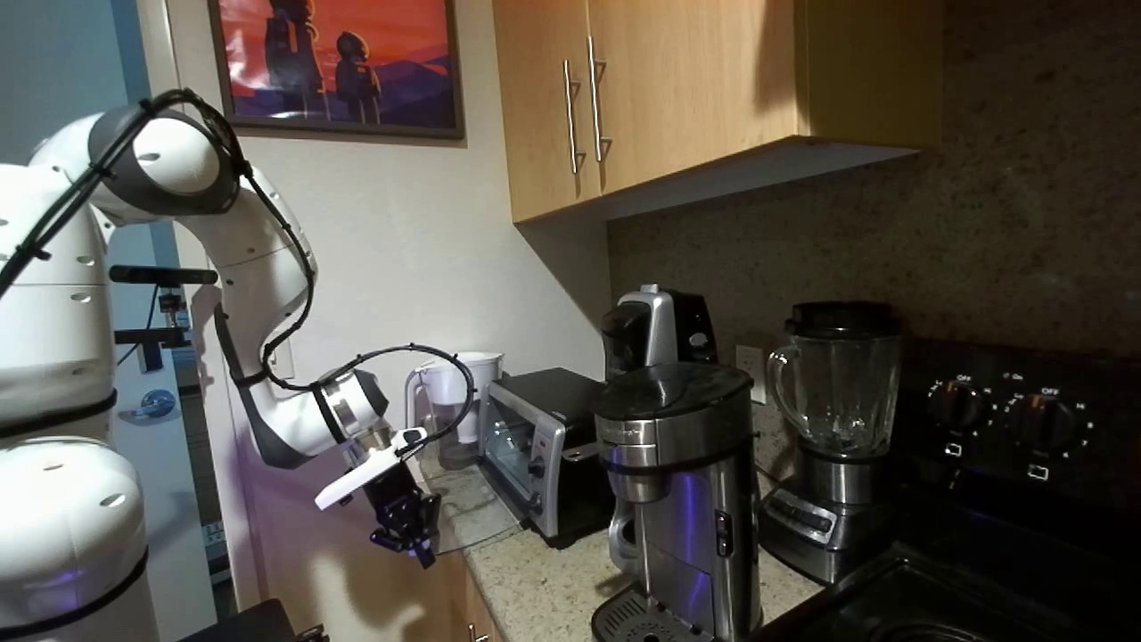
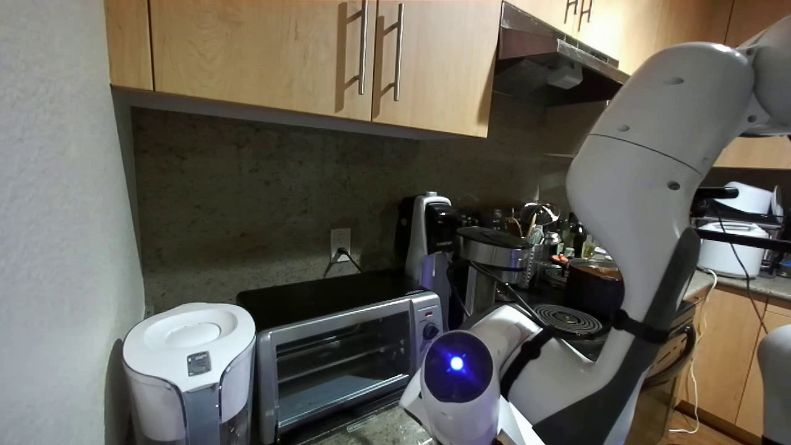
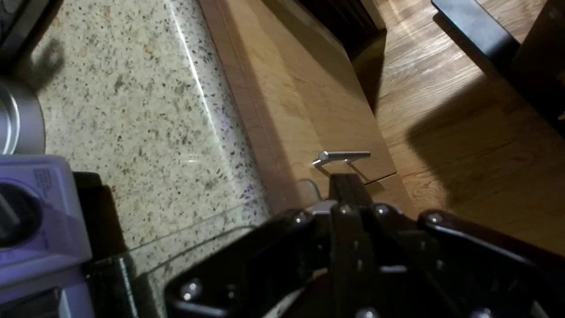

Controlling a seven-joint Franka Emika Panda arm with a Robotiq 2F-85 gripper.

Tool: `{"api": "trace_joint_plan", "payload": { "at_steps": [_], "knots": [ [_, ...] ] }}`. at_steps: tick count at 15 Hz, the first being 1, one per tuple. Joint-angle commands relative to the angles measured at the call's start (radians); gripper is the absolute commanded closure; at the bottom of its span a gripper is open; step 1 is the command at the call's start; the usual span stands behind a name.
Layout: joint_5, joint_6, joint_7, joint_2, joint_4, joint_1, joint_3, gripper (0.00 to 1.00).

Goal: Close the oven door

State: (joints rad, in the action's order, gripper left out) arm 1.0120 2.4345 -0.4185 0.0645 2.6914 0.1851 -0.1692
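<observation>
The small silver toaster oven [image 1: 557, 464] stands on the counter by the wall, also in an exterior view [image 2: 346, 318] with its racks visible. Its glass oven door [image 1: 477, 510] is lowered, lying about flat and reaching past the counter's front edge. In the wrist view the oven's knob panel [image 3: 42, 221] is at the left and the clear door [image 3: 194, 240] runs under my gripper. My gripper [image 1: 421, 548] is shut and empty, pointing down near the door's outer edge; it also shows in the wrist view [image 3: 351, 181]. I cannot tell whether it touches the door.
A water pitcher [image 2: 191, 371] stands beside the oven on the wall side. A steel coffee maker [image 1: 682, 508], a blender [image 1: 838, 446] and a black stove [image 1: 900, 606] are on its other side. Cabinets [image 1: 686, 89] hang above. A drawer handle [image 3: 344, 156] sticks out below the counter.
</observation>
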Motion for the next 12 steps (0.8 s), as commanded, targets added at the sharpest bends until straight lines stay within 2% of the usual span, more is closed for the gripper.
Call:
{"api": "trace_joint_plan", "payload": {
  "at_steps": [1, 7, 11, 12],
  "knots": [
    [0.068, -0.001, -0.026, -0.071, 0.027, 0.002, 0.002, 1.0],
    [0.125, 0.009, -0.047, -0.147, 0.068, 0.0, -0.003, 1.0],
    [0.103, 0.055, -0.021, -0.25, 0.122, -0.001, -0.004, 1.0],
    [0.104, 0.052, -0.02, -0.227, 0.084, -0.003, -0.005, 1.0]
  ]
}}
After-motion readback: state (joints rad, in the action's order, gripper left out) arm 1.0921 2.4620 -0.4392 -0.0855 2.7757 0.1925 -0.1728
